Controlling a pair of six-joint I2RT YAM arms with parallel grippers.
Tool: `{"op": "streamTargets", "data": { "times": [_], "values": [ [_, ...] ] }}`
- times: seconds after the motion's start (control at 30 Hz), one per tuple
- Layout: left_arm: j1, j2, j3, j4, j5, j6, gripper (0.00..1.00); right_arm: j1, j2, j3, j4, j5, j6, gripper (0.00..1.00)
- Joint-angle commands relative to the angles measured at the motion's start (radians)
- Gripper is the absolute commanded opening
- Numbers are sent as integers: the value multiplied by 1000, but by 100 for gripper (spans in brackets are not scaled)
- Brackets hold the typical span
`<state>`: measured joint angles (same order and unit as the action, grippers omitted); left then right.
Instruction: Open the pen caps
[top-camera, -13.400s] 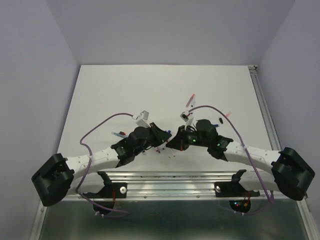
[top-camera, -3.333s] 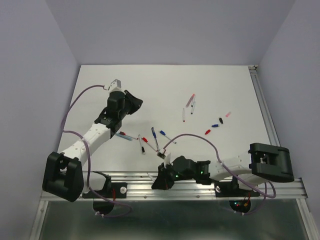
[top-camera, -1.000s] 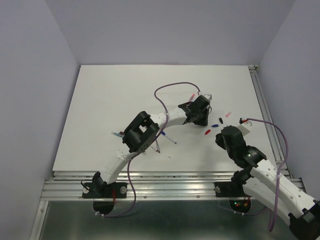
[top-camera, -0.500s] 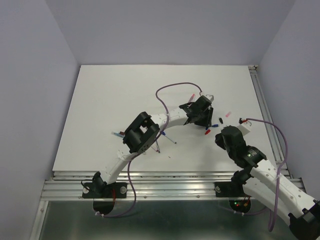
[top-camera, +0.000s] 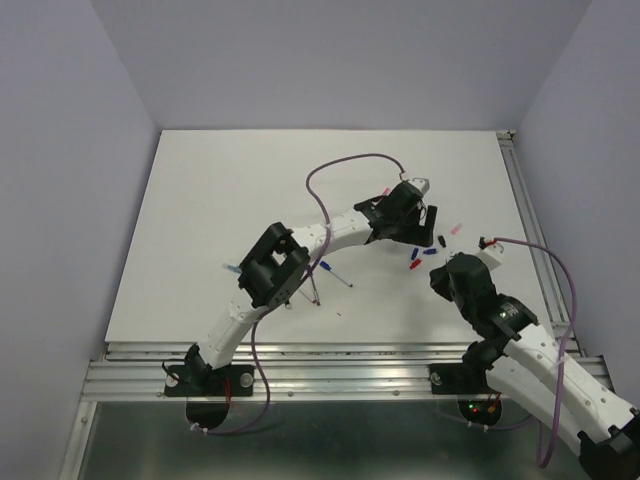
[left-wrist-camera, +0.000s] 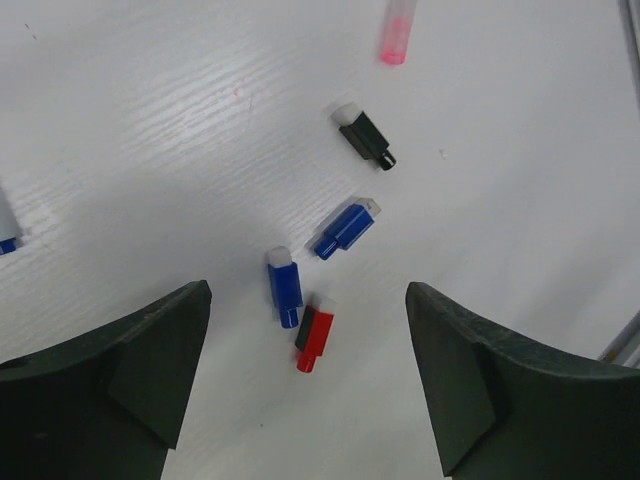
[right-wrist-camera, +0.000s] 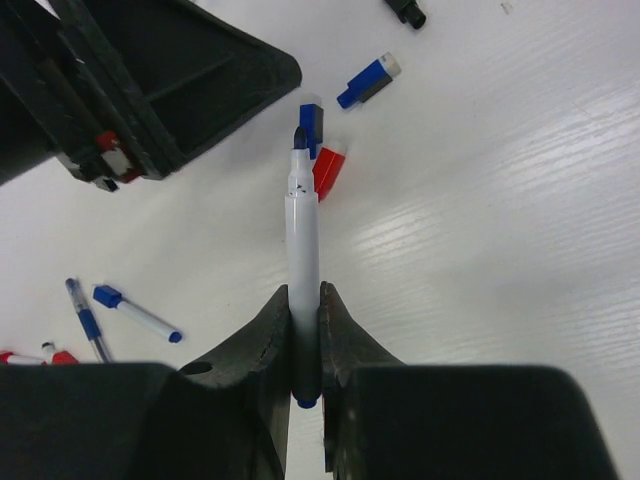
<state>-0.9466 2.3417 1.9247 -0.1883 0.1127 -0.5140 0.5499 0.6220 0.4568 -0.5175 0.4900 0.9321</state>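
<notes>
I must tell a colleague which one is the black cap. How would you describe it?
On the right half of the white table, the open left gripper hovers over a few loose caps. The black cap lies between the pink cap and a blue cap; it alone has a black body with a whitish end.

White table (top-camera: 250, 190), loose caps (left-wrist-camera: 345, 228), pens (right-wrist-camera: 140, 315)
</notes>
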Motion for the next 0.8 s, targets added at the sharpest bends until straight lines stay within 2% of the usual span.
{"op": "streamTargets", "data": {
  "times": [0.0,0.17,0.3,0.4,0.47,0.57,0.6,0.77],
  "values": [
    [26,-203,7,38,-25,23,92,-5,-51,34,11,-36,-36,7],
    [58,-359,-159,70,-105,19,99,-5,-71,11,63,-103,-82,8],
    [91,-546,-398,105,-189,-9,99,-5,-38,-26,206,-206,-182,8],
    [112,-683,-593,136,-226,-26,99,-5,54,-35,312,-277,-213,8],
    [123,-795,-750,168,-248,-55,99,-5,161,-20,379,-304,-225,9],
    [132,-904,-910,228,-278,-119,99,-5,292,16,436,-324,-239,9],
    [135,-964,-1002,237,-283,-133,99,-5,379,31,471,-332,-242,9],
    [160,-1140,-1222,245,-283,-211,99,-5,655,173,537,-304,-254,8]
  ]
}}
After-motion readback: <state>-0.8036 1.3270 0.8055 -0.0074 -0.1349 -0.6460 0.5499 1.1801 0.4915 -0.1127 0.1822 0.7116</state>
